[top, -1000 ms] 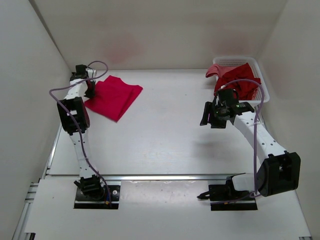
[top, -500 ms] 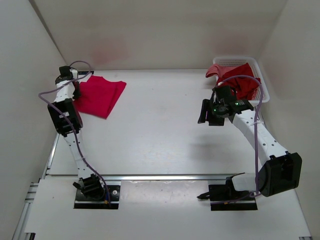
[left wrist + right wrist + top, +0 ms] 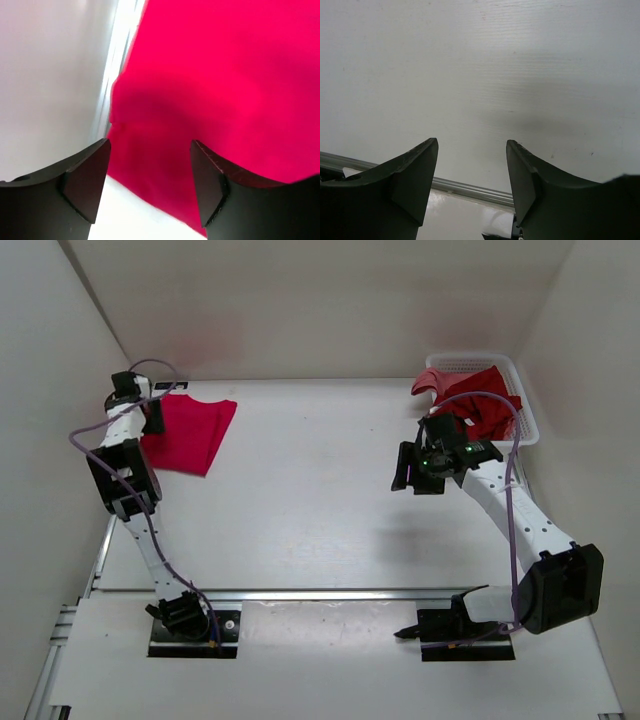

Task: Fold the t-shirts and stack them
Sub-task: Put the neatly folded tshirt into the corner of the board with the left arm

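White walls (image 3: 320, 300) close in a white table (image 3: 320, 510) on three sides in your top view. Look toward ten o'clock on the table: a bright red t-shirt (image 3: 190, 435) lies there folded flat. Your left claw (image 3: 152, 418) sits at that shirt's nine o'clock edge, with the arm stretched far out along the left wall. At two o'clock a white mesh basket (image 3: 525, 405) stands in the far corner. It holds a dark crimson t-shirt (image 3: 490, 410), and a lighter red t-shirt (image 3: 430, 382) spills over its rim at nine o'clock. Your right claw (image 3: 410, 468) hangs above bare table, at about seven o'clock from the basket and apart from it.

From your left wrist, the left claw (image 3: 150, 185) has its fingers (image 3: 85, 185) spread wide with nothing pinched between them. The bright red t-shirt (image 3: 225, 75) fills the view from twelve to four o'clock, its rumpled edge lying just under the gap. White surface shows toward nine o'clock.

From your right wrist, the right claw (image 3: 472, 185) also stands parted and holds nothing. You see only bare table (image 3: 480, 65) below it, with a metal rail (image 3: 470, 189) crossing at six o'clock.
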{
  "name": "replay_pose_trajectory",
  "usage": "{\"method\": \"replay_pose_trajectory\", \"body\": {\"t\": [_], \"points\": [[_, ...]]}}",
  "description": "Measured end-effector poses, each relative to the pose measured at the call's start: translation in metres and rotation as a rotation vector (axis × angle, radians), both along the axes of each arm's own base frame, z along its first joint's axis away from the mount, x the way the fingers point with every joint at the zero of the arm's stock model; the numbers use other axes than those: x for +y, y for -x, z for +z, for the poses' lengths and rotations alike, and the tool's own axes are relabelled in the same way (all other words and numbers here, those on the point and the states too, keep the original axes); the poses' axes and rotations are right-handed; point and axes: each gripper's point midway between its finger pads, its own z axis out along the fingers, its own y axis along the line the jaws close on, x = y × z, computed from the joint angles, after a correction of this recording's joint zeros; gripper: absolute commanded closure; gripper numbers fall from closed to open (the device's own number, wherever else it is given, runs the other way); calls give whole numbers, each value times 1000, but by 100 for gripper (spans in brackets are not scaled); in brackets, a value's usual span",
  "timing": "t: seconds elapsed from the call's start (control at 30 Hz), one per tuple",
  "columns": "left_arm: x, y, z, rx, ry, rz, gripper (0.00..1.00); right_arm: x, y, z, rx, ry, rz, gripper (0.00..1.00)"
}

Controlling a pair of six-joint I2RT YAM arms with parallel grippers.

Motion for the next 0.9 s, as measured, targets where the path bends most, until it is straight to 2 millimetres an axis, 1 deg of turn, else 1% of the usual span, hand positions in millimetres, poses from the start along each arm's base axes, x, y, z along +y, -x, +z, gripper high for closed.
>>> {"method": "replay_pose_trajectory", "body": {"t": [0.03,0.1,0.13,0.17,0.2,0.23,0.27,0.3,0.33,0.37,0.4,0.47,0.57,0.63,0.67,0.73,0.8,0.9], "points": [[-11,2,11,-19,-10,-17,25,0,0,0,1,-2,-1,43],[-36,3,40,-88,-54,-77,35,1,2,-1,3,-7,-2,44],[-53,5,56,-121,-81,-124,42,2,4,-1,6,-9,-2,44],[-67,6,70,-153,-102,-164,47,2,5,-2,6,-14,-2,44],[-84,7,85,-182,-130,-215,49,2,7,-2,7,-16,-3,44],[-100,8,95,-200,-148,-257,48,2,8,-2,7,-20,-3,44],[-115,6,102,-218,-157,-300,47,2,10,-2,5,-25,-4,44],[-129,3,103,-226,-147,-334,45,3,11,-1,1,-30,-3,44],[-137,1,100,-225,-131,-357,45,3,12,0,-1,-36,-5,44],[-141,1,91,-206,-105,-371,42,3,13,2,-7,-42,-5,44],[-140,2,78,-172,-75,-371,41,3,15,3,-11,-47,-6,44],[-130,-1,48,-101,-17,-354,39,3,17,5,-18,-57,-8,44],[-115,-4,-3,26,65,-341,39,4,20,6,-23,-64,-6,43],[-113,1,-31,101,101,-343,38,4,21,6,-20,-68,-6,44],[-114,1,-37,117,110,-351,38,4,22,5,-17,-70,-6,44],[-120,-4,-29,123,104,-369,39,4,23,3,-14,-70,-6,45],[-128,-12,-28,135,102,-388,38,4,23,4,-15,-72,-8,44],[-137,-33,-41,145,109,-395,34,3,22,5,-18,-73,-12,44]]}}
